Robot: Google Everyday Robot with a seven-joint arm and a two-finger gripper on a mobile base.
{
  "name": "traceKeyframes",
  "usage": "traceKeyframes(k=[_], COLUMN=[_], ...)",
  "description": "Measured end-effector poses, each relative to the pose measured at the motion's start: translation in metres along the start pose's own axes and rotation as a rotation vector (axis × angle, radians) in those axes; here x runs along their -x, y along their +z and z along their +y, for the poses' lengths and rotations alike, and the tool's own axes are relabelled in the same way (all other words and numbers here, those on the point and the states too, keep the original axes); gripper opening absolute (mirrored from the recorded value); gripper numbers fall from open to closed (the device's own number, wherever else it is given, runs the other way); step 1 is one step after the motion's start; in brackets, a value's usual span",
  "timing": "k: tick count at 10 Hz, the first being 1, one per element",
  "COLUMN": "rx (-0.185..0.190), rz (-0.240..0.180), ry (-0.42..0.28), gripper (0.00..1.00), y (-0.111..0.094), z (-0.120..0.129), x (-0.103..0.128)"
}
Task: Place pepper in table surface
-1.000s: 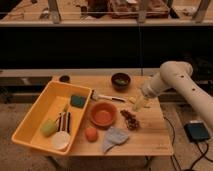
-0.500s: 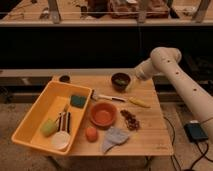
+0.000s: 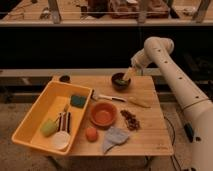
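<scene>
The claw (image 3: 126, 76) hangs at the far edge of the table surface (image 3: 150, 142), right of the middle, with its tips high above the dark bowl (image 3: 120, 88). Its two fingers are spread wide and hold nothing. The pepper (image 3: 119, 80) lies inside the dark bowl, well below the claw tips, as a small green and yellow bit. It is too small to tell which way it points or how its long side runs. A second ago the claw was nearer the right edge, above the long yellow pod (image 3: 138, 103). Now it has swung back to the bowl, and the other things lie as before. The white arm (image 3: 167, 67) bends up and away past the right edge. A white-handled tool (image 3: 107, 97) lies in front of the dark bowl, near the pod. In the middle sits an orange bowl (image 3: 103, 114), and nothing shows in it. A brown pile (image 3: 131, 120) lies to its right. Near the front edge lie an orange ball (image 3: 91, 134) and a grey cloth (image 3: 115, 139). The yellow bin (image 3: 29, 129) fills the left side. In it are a dark green block (image 3: 78, 100), a light green block (image 3: 48, 127), a striped thing (image 3: 64, 121) and a white round thing (image 3: 61, 141). A small dark round thing (image 3: 64, 78) sits at the far left corner.
</scene>
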Motion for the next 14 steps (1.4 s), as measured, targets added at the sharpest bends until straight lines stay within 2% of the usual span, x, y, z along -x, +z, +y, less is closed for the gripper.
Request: traceKeyframes(k=[2, 4, 5, 8, 10, 12, 14], rx=[0.000, 0.011, 0.014, 0.032, 0.034, 0.028, 0.024], rz=[0.001, 0.002, 0.001, 0.002, 0.005, 0.003, 0.003], ry=[0.000, 0.013, 0.016, 0.009, 0.004, 0.019, 0.061], gripper=[0.80, 0.80, 0.80, 0.80, 0.80, 0.80, 0.80], y=[0.000, 0.012, 0.024, 0.084, 0.108, 0.115, 0.115], z=[-0.001, -0.008, -0.012, -0.004, 0.000, -0.005, -0.014], x=[0.000, -0.004, -0.005, -0.007, -0.003, 0.000, -0.009])
